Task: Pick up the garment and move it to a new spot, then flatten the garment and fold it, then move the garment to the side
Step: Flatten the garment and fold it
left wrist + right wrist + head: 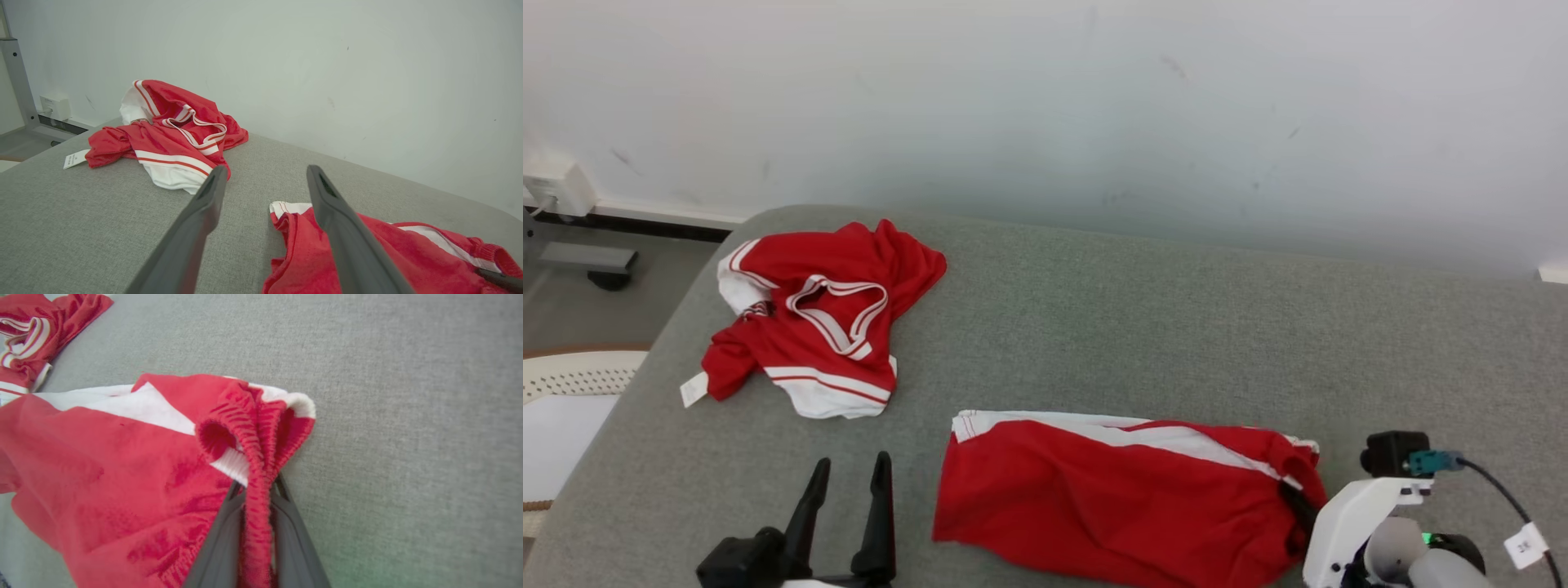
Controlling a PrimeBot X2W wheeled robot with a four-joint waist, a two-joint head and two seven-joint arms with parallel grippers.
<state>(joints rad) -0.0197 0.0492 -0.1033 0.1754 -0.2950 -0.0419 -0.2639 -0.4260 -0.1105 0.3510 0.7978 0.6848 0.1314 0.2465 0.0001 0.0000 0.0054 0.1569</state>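
1. Head view
   - The shorts [1111, 498] lie on the bed [1135, 327] at the near edge, towards the right. Their long axis runs left–right, with the gathered waist end on the right and the white-trimmed hem end on the left.
   - The right hand [1291, 495] meets the waist end, with a dark finger lying against the bunched cloth.
   - The left hand [851, 465] stands released, fingers spread, just left of the hem end and apart from it.
   - A jersey [817, 318] lies crumpled at the far left, well apart from the shorts.

2. Left wrist view
   - The left hand [266, 169] is empty, with nothing between its fingers.
   - The hem corner of the shorts [433, 253] shows beside and behind the right-side finger. The jersey [175, 134] lies beyond, to the left.

3. Right wrist view
   - The right hand [258, 484] is clenched on the waistband [253, 428], and the ribbed elastic runs pinched between both fingers.
   - The rest of the shorts [102, 465] trails away to the left, resting on the bed [408, 416].

4. Judgement
   - The right arm holds the grip, so the lift falls to it. Because the shorts extend leftward from that hand, the hem end will probably drag or hang during the lift.
   - The left hand is nearer the hem end and is suited to take that end for flattening.
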